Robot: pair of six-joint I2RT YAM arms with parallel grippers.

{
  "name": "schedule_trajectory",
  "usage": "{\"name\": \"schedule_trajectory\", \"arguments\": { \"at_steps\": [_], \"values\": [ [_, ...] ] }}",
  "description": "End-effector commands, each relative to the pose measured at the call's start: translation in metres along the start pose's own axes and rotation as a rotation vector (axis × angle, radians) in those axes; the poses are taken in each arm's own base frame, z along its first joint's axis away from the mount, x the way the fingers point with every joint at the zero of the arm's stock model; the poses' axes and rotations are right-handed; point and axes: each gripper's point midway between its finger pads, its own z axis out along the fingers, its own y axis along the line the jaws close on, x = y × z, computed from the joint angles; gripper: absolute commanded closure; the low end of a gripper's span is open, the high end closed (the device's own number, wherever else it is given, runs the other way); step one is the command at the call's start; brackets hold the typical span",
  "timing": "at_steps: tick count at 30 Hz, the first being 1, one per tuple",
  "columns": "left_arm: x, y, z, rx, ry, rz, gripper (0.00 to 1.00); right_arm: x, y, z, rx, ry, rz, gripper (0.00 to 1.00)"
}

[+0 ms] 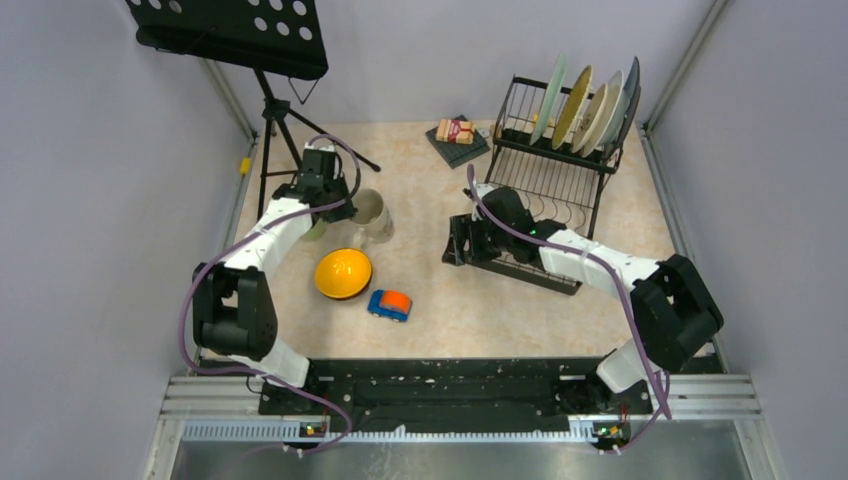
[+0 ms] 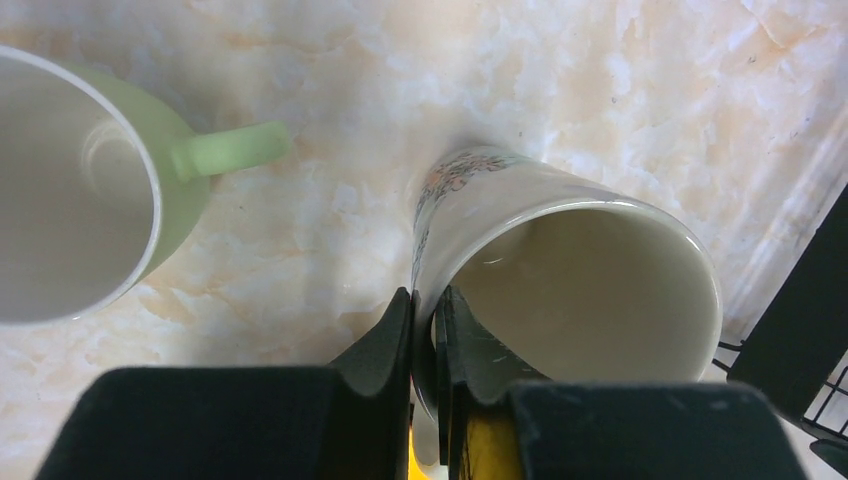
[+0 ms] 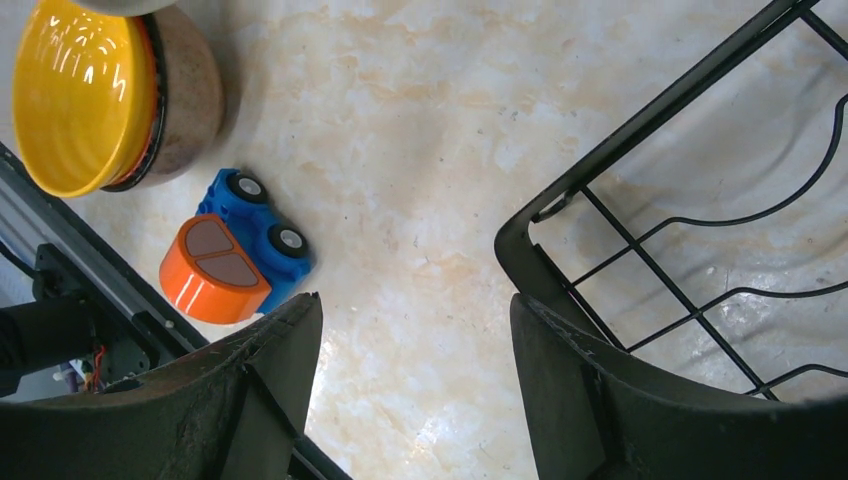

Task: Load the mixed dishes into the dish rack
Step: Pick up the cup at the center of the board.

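Note:
The beige mug [image 2: 570,270] [image 1: 372,215] has a flower print on its side. My left gripper [image 2: 428,300] [image 1: 325,188] is shut on its near rim, one finger inside and one outside. The pale green mug [image 2: 70,190] stands just left of it with its handle toward the beige mug. The orange-yellow bowl [image 1: 343,273] [image 3: 80,90] sits on the table nearer the arms. The dish rack [image 1: 560,165] holds several plates [image 1: 585,105] upright in its upper tier. My right gripper [image 3: 415,310] [image 1: 462,240] hangs open and empty over the table by the rack's left corner [image 3: 560,215].
A blue-and-orange toy car [image 1: 389,304] [image 3: 235,255] lies right of the bowl. A small packet on a dark mat [image 1: 457,135] lies left of the rack. A black music stand [image 1: 235,30] on a tripod stands at the back left, behind my left arm.

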Motion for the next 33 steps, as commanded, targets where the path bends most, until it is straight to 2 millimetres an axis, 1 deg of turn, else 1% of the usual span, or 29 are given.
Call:
{"name": "schedule_trajectory", "arguments": {
  "at_steps": [1, 10, 15, 17, 19, 22, 25, 27, 28, 30, 33],
  "values": [
    [-0.022, -0.022, -0.014, 0.103, -0.076, -0.017, 1.00, -0.040, 0.017, -0.002, -0.061, -0.104, 0.004, 0.30],
    [-0.038, -0.052, -0.037, 0.266, -0.163, -0.049, 1.00, -0.046, 0.028, 0.000, -0.120, -0.125, 0.037, 0.30],
    [-0.040, -0.058, -0.045, 0.303, -0.176, -0.048, 1.00, -0.038, 0.030, 0.006, -0.144, -0.095, 0.058, 0.30],
    [-0.041, -0.060, -0.048, 0.316, -0.181, -0.047, 1.00, -0.044, 0.032, 0.008, -0.147, -0.095, 0.052, 0.30],
    [-0.042, -0.061, -0.051, 0.323, -0.188, -0.050, 1.00, -0.050, 0.032, 0.012, -0.128, -0.079, 0.043, 0.30],
    [-0.045, -0.061, -0.058, 0.324, -0.208, -0.050, 1.00, -0.056, 0.027, 0.027, -0.090, -0.042, 0.032, 0.30],
    [-0.049, -0.058, -0.065, 0.310, -0.235, -0.044, 1.00, -0.062, 0.030, 0.039, -0.088, -0.036, 0.013, 0.30],
    [-0.050, -0.055, -0.069, 0.298, -0.250, -0.042, 1.00, -0.063, 0.024, 0.047, -0.040, -0.025, 0.007, 0.30],
    [-0.051, -0.055, -0.071, 0.295, -0.258, -0.042, 1.00, -0.062, 0.018, 0.051, 0.001, -0.017, 0.005, 0.30],
    [-0.051, -0.052, -0.074, 0.286, -0.267, -0.042, 1.00, -0.063, 0.008, 0.055, 0.069, -0.019, -0.007, 0.30],
    [-0.050, -0.046, -0.074, 0.252, -0.275, -0.046, 1.00, -0.058, -0.003, 0.059, 0.142, 0.014, -0.042, 0.30]
  ]
}}
